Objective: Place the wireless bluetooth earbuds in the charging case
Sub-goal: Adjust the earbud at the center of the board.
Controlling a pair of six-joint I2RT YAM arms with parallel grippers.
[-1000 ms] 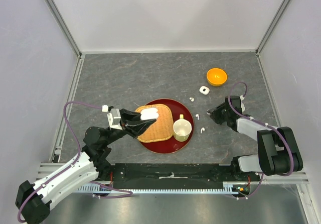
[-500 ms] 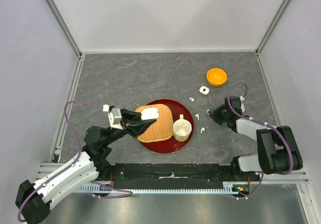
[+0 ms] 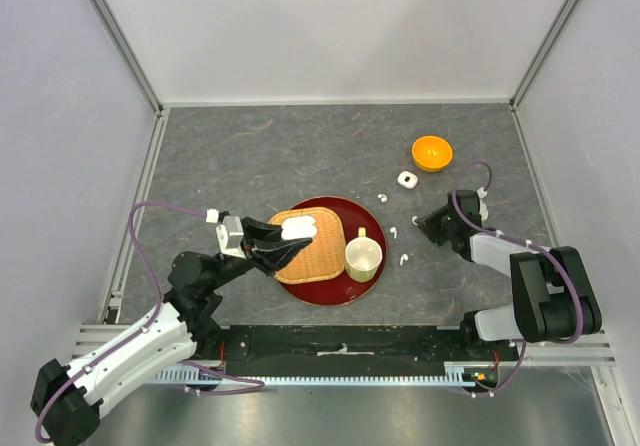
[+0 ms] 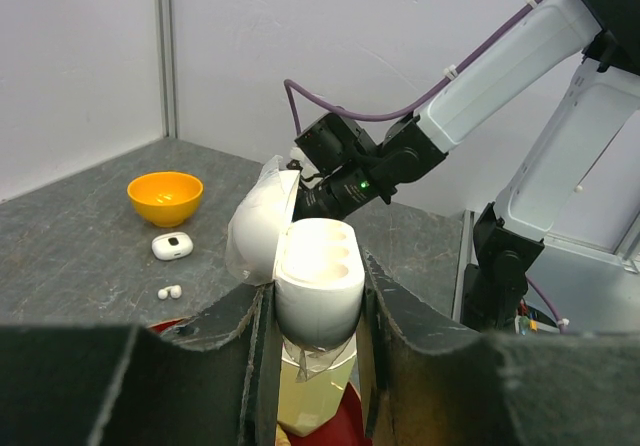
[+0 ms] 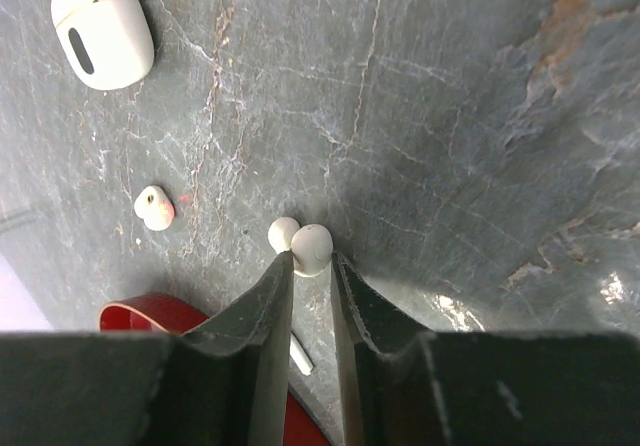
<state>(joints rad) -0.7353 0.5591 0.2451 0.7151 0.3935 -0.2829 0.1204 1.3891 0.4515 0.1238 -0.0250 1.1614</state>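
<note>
My left gripper [image 3: 284, 238] [image 4: 315, 311] is shut on an open white charging case [image 3: 297, 228] [image 4: 318, 276], held above the woven mat with its lid [image 4: 258, 231] swung to the left and its sockets empty. My right gripper [image 3: 419, 224] [image 5: 312, 258] is low on the table, its fingertips open around a white earbud [image 5: 314, 246] [image 3: 414, 223]. Three more earbuds lie loose: one further back [image 3: 382, 198] [image 5: 153, 207], one by the tray's rim [image 3: 393, 232] [image 5: 300, 354], one in front [image 3: 403, 260].
A red tray [image 3: 330, 298] carries a woven mat [image 3: 310, 261] and a cream cup [image 3: 363, 254] [image 4: 315, 396]. A closed white case [image 3: 406, 179] [image 5: 103, 26] and an orange bowl [image 3: 432, 152] [image 4: 165, 196] sit at the back right.
My right gripper has crept slightly onto the earbud. The left arm and case have not moved.
</note>
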